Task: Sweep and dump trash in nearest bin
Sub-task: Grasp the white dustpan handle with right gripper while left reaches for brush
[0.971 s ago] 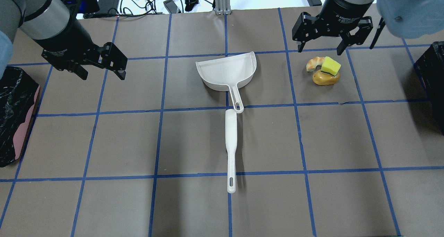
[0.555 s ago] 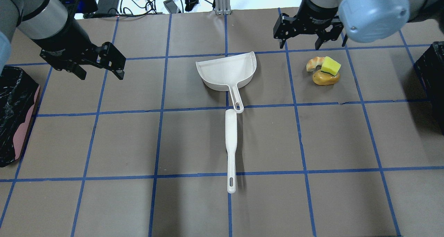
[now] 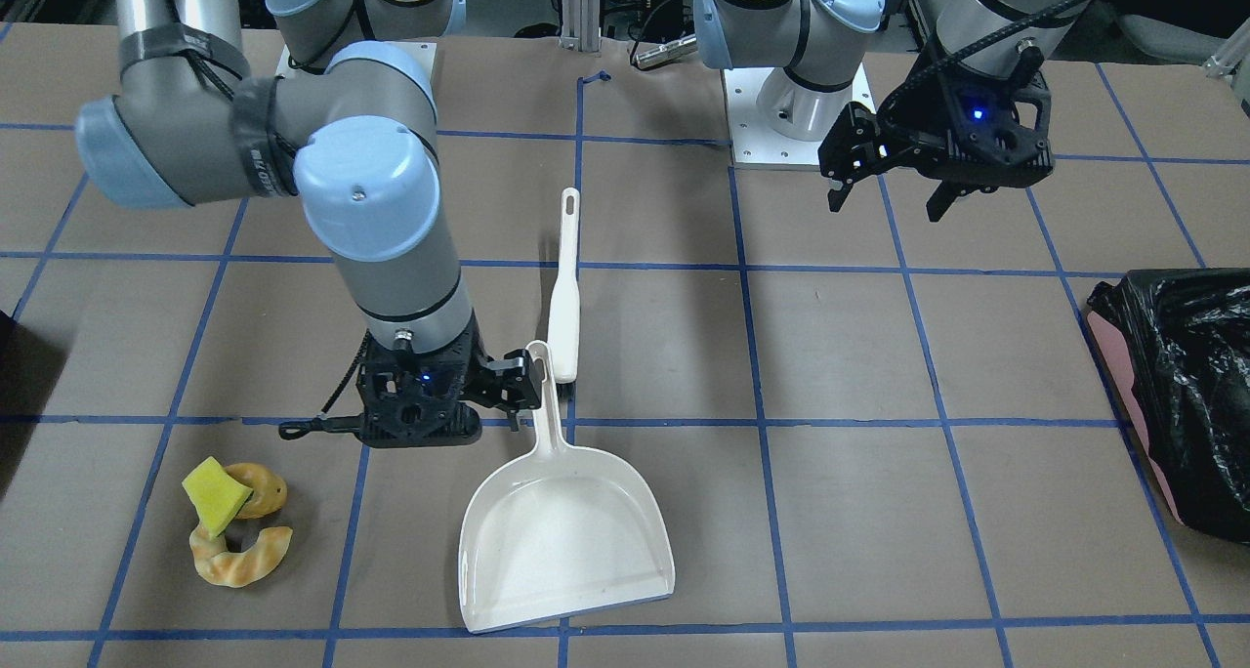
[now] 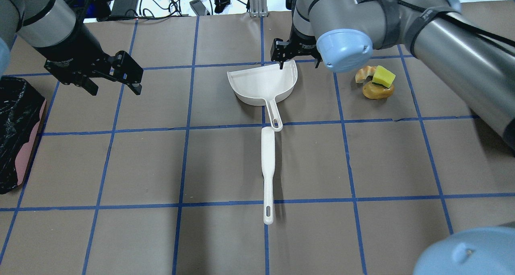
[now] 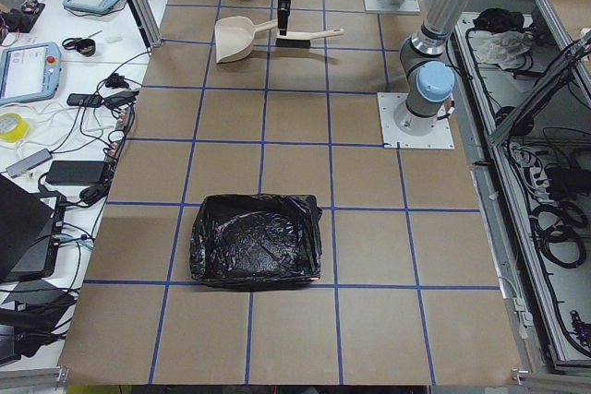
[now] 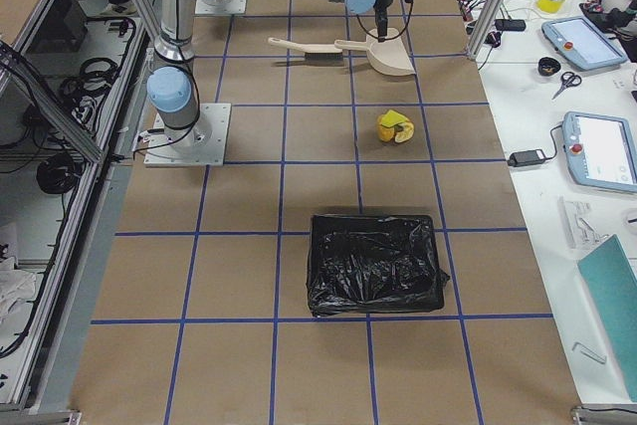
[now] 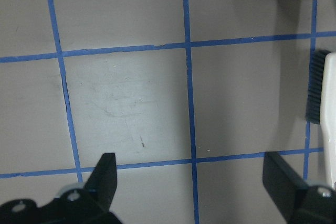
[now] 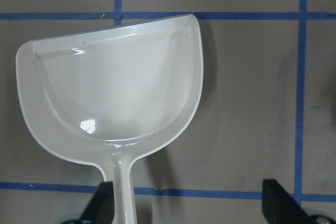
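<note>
I see the dustpan (image 4: 263,84) centred on the tabletop (image 4: 145,162), brush (image 4: 268,166) end to end with its handle, sponge (image 4: 383,76) resting on the bun (image 4: 377,91) to its right.

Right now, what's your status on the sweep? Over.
Right gripper over dustpan, jaws open, nothing held. Left gripper hovering, jaws open, empty. Sponge, bun and croissant piled together, unswept. Brush lying untouched by the handle.

Side clutter
I'm seeing cables (image 4: 169,1) trailing past the table (image 4: 225,166), a teach pendant (image 6: 601,150) and scissors (image 6: 564,84) lying alongside.
</note>
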Motion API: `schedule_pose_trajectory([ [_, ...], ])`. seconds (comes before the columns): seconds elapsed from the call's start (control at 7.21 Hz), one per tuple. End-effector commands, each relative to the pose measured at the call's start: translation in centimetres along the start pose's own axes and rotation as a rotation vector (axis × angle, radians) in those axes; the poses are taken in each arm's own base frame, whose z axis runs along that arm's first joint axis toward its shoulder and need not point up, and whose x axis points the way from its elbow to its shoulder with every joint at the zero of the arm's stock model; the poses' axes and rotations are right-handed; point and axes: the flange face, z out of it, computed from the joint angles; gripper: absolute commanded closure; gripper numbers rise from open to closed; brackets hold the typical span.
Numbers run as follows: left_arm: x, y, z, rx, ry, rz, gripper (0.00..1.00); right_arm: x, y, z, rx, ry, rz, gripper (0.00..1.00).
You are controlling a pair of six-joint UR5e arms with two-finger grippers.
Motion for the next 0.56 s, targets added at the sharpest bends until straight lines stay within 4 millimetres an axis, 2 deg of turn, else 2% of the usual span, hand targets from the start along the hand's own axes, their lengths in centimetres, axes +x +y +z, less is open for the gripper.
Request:
schedule_pose_trajectory([
  [0.0,0.6,0.2,0.5,-0.017,0.006,0.011,0.0,-4.0,2.0,3.2,-0.054,0.004,-0.074,0.03],
  [0.14,0.8,0.8,1.4,-0.036,0.017,-0.001,0.0,-6.0,3.7,4.5,-0.08,0.006,-0.111,0.03],
  [0.28,0.9,0.9,2.7,-0.057,0.019,-0.005,0.0,-6.6,4.4,5.9,-0.088,0.009,-0.146,0.08],
  [0.42,0.9,1.2,3.3,-0.072,0.022,-0.003,0.0,-6.4,5.3,8.2,-0.115,0.011,-0.204,0.11],
])
